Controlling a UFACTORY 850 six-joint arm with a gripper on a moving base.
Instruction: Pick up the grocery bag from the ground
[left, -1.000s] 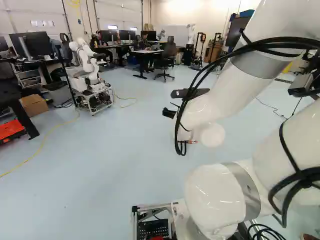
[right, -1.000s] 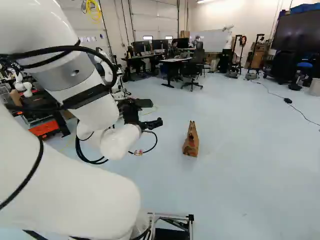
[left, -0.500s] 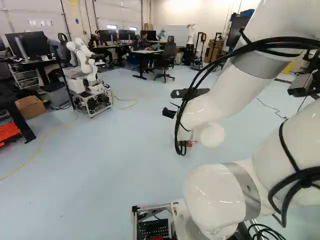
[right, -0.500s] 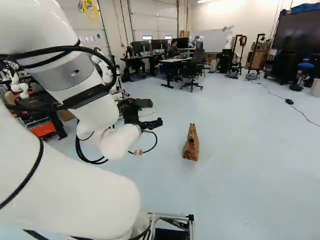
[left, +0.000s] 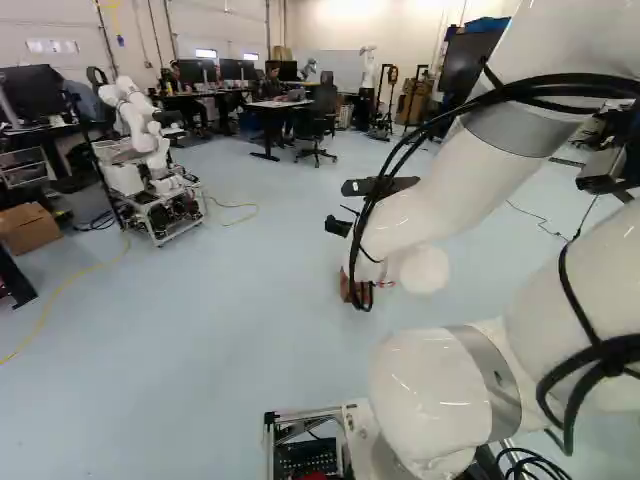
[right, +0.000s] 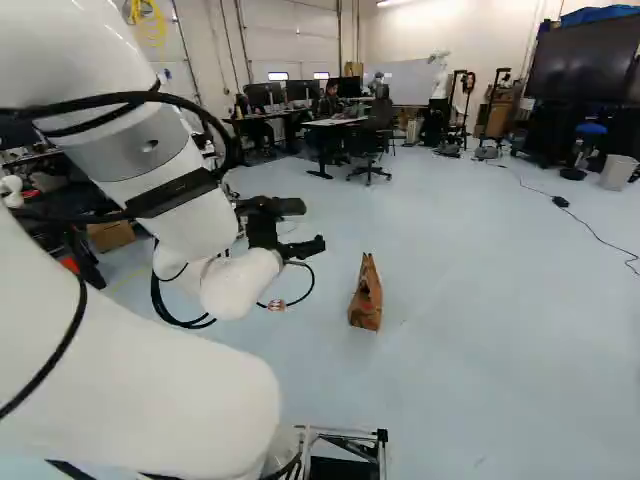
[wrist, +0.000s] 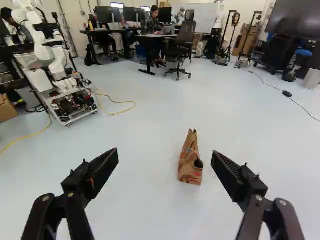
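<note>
Grocery bag (wrist: 188, 161), upright, illegible reddish markings (wrist: 195, 175)

Black chair (wrist: 185, 33) beside a desk (wrist: 150, 36)

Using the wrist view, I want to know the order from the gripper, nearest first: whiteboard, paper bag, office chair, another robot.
1. Paper bag: on the floor ahead of the gripper.
2. Another robot: at the left of the left base view.
3. Office chair: farther ahead.
4. Whiteboard: behind the chair.
</note>
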